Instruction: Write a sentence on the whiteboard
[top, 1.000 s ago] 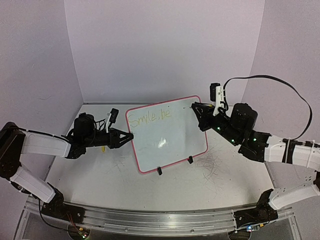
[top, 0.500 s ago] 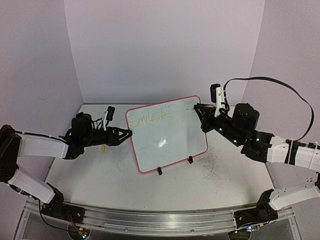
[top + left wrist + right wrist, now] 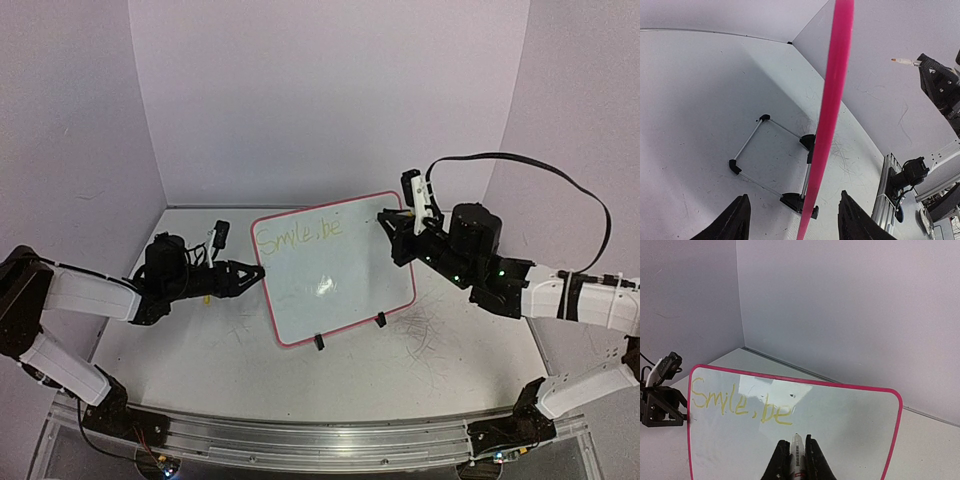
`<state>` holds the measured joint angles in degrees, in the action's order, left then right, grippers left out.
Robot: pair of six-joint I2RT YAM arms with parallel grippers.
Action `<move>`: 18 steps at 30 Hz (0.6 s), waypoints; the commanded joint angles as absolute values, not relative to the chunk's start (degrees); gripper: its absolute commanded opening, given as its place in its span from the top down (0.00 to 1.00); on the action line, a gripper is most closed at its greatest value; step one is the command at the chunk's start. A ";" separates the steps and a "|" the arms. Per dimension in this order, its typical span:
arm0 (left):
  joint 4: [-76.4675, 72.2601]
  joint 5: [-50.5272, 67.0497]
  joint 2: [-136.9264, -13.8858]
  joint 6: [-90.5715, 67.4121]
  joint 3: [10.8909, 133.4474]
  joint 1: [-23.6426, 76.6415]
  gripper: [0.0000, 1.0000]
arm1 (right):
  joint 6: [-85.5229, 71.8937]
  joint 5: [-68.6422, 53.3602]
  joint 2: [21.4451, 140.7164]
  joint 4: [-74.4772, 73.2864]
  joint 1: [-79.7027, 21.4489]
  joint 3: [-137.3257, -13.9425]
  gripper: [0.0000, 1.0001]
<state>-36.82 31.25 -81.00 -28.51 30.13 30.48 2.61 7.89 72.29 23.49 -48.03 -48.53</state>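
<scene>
The whiteboard (image 3: 335, 285) stands tilted on two black clip feet (image 3: 319, 342) in the middle of the table, framed in pink. The sentence (image 3: 298, 237) reads "Smile, be" in yellow along its top left (image 3: 740, 402). My right gripper (image 3: 390, 222) is shut on a white marker (image 3: 797, 452), whose tip is held well short of the board face just right of "be". My left gripper (image 3: 258, 271) is open at the board's left edge. The pink edge (image 3: 832, 100) runs between its fingers (image 3: 737, 220) without touching either one.
A wire stand (image 3: 747, 145) props the board from behind. Old marker scribbles (image 3: 425, 325) cover the table right of the board. Purple walls close the back and sides, and a metal rail (image 3: 300, 440) runs along the near edge.
The left jaws have widened at the board's left edge. The right gripper has turned a little with the marker, still near the board's upper right part.
</scene>
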 commanded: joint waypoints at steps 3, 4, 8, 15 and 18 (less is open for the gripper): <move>-43.48 32.70 -82.52 -29.00 30.06 30.67 0.46 | 3.86 9.12 73.49 26.28 -47.97 -50.86 1.00; -43.80 32.84 -82.89 -29.00 30.11 30.67 0.47 | 3.87 9.19 73.72 26.32 -47.98 -50.96 1.00; -44.32 33.05 -83.88 -28.40 30.51 30.62 0.52 | 3.76 9.35 74.54 26.27 -47.94 -51.37 1.00; -45.30 32.13 -83.26 -26.33 30.25 30.63 0.64 | 2.32 4.57 76.89 26.37 -45.97 -52.93 1.00; -45.37 32.09 -83.25 -25.85 30.33 30.66 0.62 | 2.13 2.94 77.31 26.44 -45.03 -53.25 1.00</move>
<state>-42.03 31.87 -83.88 -27.66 30.06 30.48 2.92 5.95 76.74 24.00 -46.46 -50.31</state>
